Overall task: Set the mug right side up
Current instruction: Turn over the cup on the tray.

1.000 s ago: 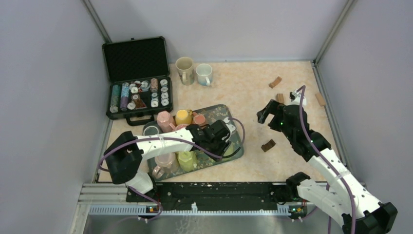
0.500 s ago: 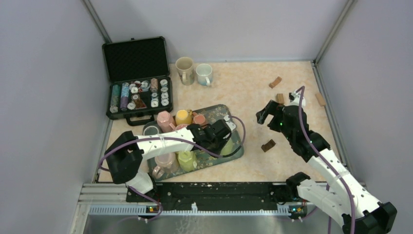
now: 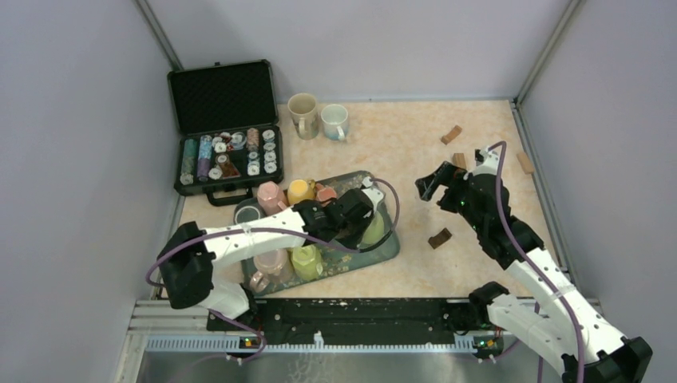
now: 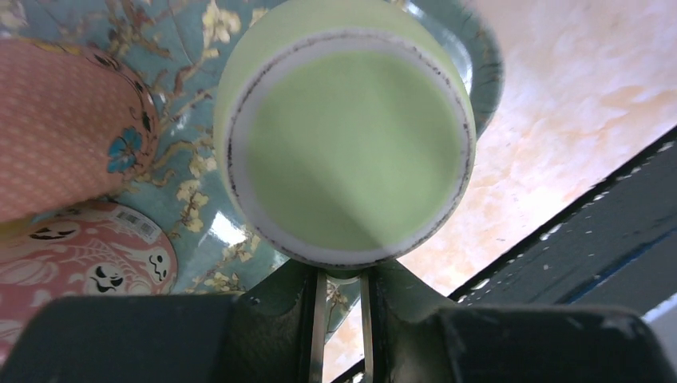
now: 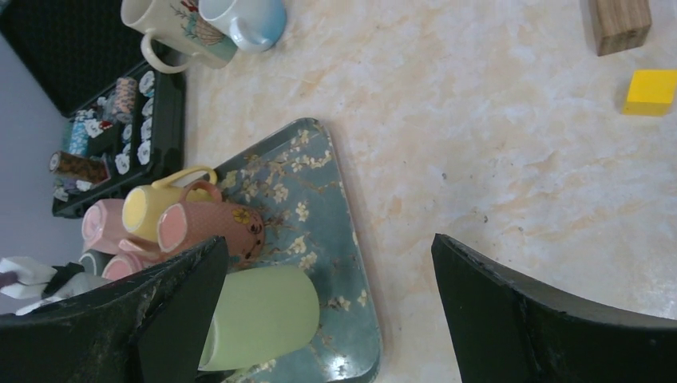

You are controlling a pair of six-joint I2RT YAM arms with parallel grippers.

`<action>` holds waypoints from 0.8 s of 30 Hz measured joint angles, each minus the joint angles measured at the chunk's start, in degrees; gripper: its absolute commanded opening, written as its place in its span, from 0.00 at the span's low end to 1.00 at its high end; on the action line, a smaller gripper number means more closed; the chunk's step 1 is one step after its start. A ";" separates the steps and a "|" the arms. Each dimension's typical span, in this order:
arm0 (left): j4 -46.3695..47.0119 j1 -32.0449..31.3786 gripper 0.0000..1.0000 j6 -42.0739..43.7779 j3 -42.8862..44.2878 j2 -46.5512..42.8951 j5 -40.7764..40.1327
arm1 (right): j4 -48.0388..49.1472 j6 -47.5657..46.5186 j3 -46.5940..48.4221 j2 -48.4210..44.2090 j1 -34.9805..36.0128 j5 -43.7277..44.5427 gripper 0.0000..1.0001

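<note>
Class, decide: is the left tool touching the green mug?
Touching. The left wrist view shows the left tool shut on the green mug, its fingers pressed against the mug's lower edge.

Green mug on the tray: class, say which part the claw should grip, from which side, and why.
The handle, approached from the base end. The green mug is tipped sideways over the tray, its body wide and round; the thin handle fits between jaws, where the left claw is shut.
</note>
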 measured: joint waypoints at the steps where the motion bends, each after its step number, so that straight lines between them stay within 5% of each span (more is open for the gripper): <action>1: 0.39 0.28 0.00 0.07 0.31 -0.74 0.11 | 0.48 0.00 -0.02 -0.15 0.00 -0.35 0.99; 15: 7.15 16.46 0.00 2.01 12.22 -2.86 10.21 | 11.93 -1.92 -0.22 -0.35 0.00 -12.20 0.99; 24: 13.94 23.80 0.00 0.94 19.50 -1.73 20.61 | 21.79 -4.28 3.61 12.63 -0.11 -26.51 0.98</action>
